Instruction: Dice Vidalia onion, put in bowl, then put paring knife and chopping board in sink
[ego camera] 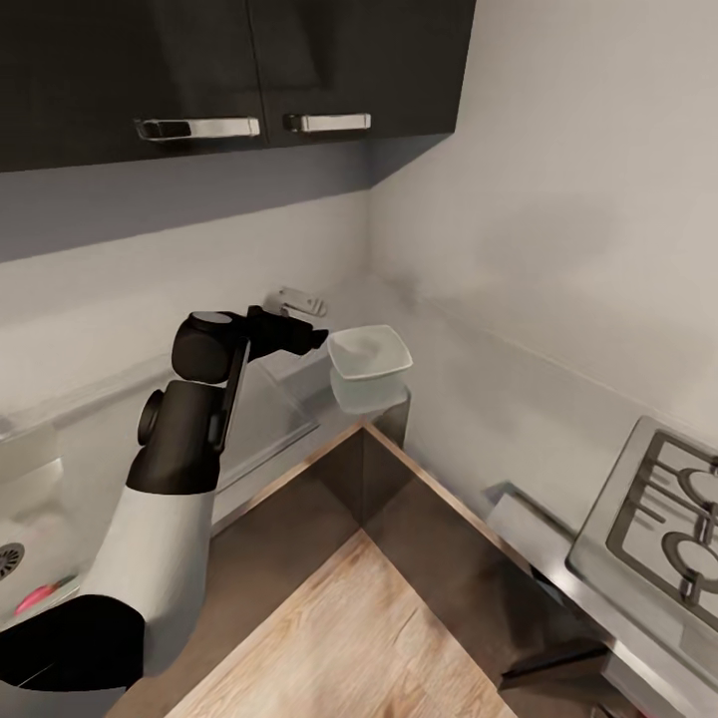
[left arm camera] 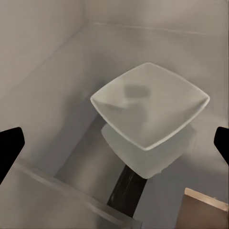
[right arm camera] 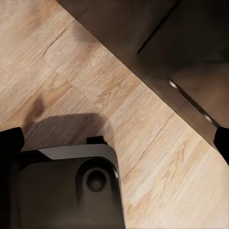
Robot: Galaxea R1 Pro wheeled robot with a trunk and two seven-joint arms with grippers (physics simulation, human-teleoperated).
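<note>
White bowl point(ego camera: 370, 354) beside countertop point(ego camera: 469, 399) edge, left gripper point(ego camera: 317, 337) near

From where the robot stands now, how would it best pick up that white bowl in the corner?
By the rim: the bowl is shallow, wide and upright, with thin flaring walls, so it is probably too broad to span. The left gripper is next to it with jaws apart. I would come from above at the near edge, one jaw inside, one outside, clear of the two walls behind.
</note>
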